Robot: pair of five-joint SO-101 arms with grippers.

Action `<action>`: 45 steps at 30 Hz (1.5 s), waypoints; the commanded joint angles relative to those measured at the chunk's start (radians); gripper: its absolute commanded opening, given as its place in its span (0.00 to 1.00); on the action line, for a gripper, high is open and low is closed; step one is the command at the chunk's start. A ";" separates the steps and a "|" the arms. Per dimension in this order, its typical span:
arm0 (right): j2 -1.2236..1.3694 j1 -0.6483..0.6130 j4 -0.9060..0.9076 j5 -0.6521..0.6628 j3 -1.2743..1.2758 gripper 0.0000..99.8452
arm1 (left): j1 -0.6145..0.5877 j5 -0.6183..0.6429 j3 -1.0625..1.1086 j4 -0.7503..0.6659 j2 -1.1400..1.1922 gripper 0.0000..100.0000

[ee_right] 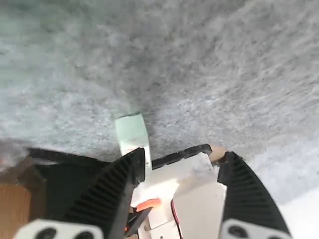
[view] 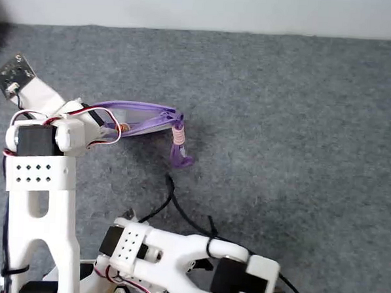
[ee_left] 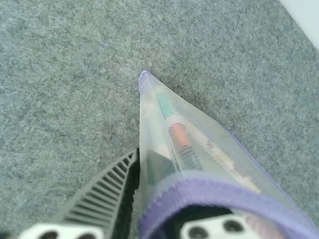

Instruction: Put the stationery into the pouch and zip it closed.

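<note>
- the left gripper (ee_left: 144, 167) is clamped on one end of the pouch (ee_left: 199, 149). one ribbed finger lies against the outside of the clear wall, and the other seems to sit under the purple rim.
- the pouch is held up off the grey mat (view: 282, 125), edge-on to the high camera, with its far corner pointing away from the arm.
- the stationery (ee_left: 177, 137) shows through the clear wall as teal, orange and pale pieces lying lengthwise inside.
- the right gripper (ee_right: 184, 154) stands wide open with nothing between its jaws. its arm is folded low at the near edge of the table, well apart from the pouch.
- the zip pull (view: 180, 152) dangles from the far end of the pouch. from above, the two purple edges look spread toward the held end, so i judge the mouth to be open there.
- risk: tilting the held end down could let the pieces slide out through the open mouth.
- risk: the hold is on a thin, slick wall, so a tug on the zip could drag the pouch out of the grip.
- risk: running the zip toward the held end would bring it up against the finger under the rim.
- risk: the loose pull may swing away when the other claw closes on it.
- a pale green block (ee_right: 132, 134) lies on the mat near the right gripper. if it is stationery, it would be left out.
- writing: nothing on the pouch is readable, and a small mark on the green block is too small to read.
</note>
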 commanded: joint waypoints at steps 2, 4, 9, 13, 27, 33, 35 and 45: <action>0.087 -0.012 0.012 -0.008 -0.005 0.25 | -0.011 0.009 -0.015 -0.008 -0.005 0.01; 0.124 -0.012 0.013 -0.008 -0.028 0.25 | -0.011 0.009 -0.015 -0.009 -0.005 0.01; 0.143 -0.010 0.045 -0.009 -0.120 0.25 | -0.011 0.009 -0.013 -0.014 -0.005 0.01; 0.145 0.008 0.077 -0.012 -0.180 0.25 | -0.011 0.009 -0.013 -0.012 -0.005 0.01; 0.101 0.099 0.130 -0.012 -0.198 0.25 | -0.011 0.009 -0.013 -0.012 -0.005 0.01; 0.013 0.099 0.130 -0.021 -0.195 0.25 | -0.012 0.011 -0.018 -0.014 -0.005 0.01; -0.007 0.099 0.130 -0.049 -0.195 0.25 | -0.031 0.011 -0.018 -0.014 -0.006 0.01; -0.016 0.097 0.128 -0.086 -0.193 0.25 | -0.135 0.009 -0.019 -0.023 -0.014 0.01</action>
